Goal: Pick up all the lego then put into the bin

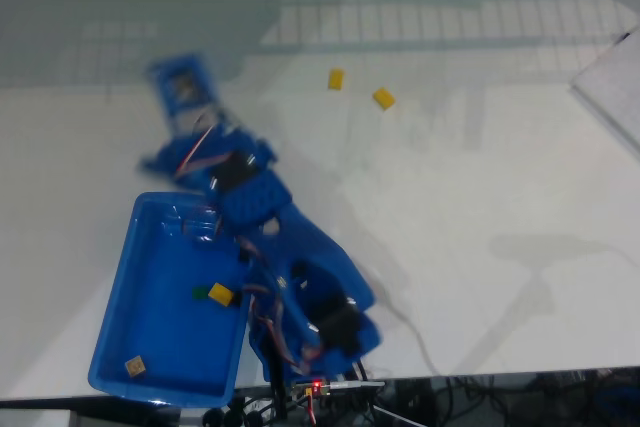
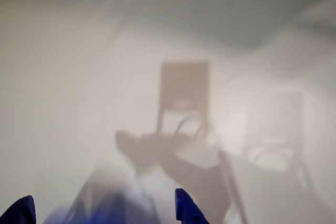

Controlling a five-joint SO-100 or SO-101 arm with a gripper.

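White table (image 1: 480,277), two yellow lego (image 1: 336,79) beyond end effector (image 1: 170,162)

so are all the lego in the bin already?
No, two yellow bricks sit on the table, outside the bin.

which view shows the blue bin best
The fixed view: the whole bin sits at lower left with three bricks inside. The blurred wrist view gives bare table, shadows and blue gripper tips, nothing recognisable as the bin.

You won't find any readable text, label, brand or number in either view; the fixed view is too soft for print, and the wrist view is blurred by motion.
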